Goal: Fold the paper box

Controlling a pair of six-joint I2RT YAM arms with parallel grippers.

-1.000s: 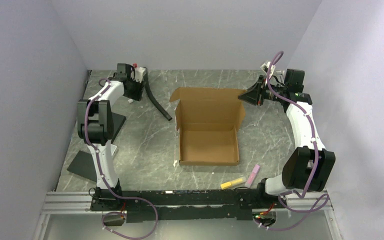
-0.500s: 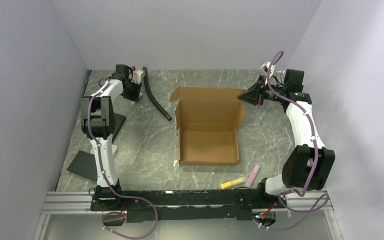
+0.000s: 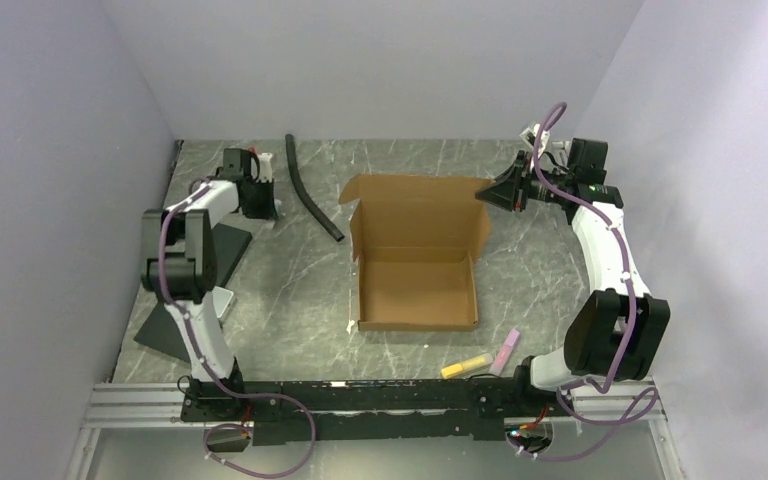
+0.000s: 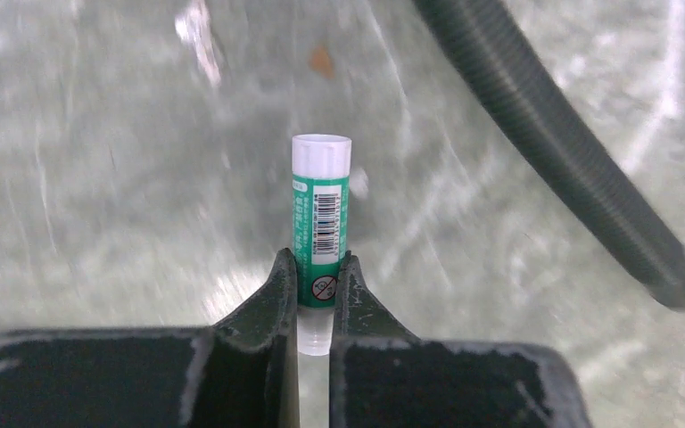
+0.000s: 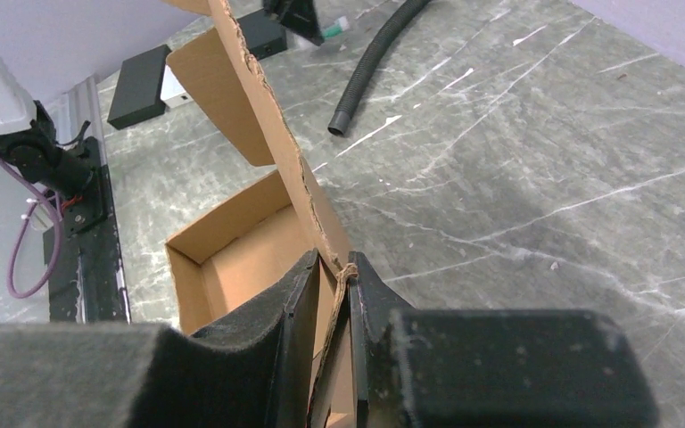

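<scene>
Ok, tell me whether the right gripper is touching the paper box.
Touching. The right wrist view shows the right gripper partly open on the paper box at its raised flap, with the cardboard between the jaws.

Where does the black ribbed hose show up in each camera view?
Top external: the black hose lies upper left of centre, between the left arm and the paper box.
Left wrist: the hose runs diagonally down the right side, right of the glue stick.
Right wrist: the hose sits at upper middle, right of the box's raised flap.
Shared landmark: the grey marble table beneath it in all three.
</scene>
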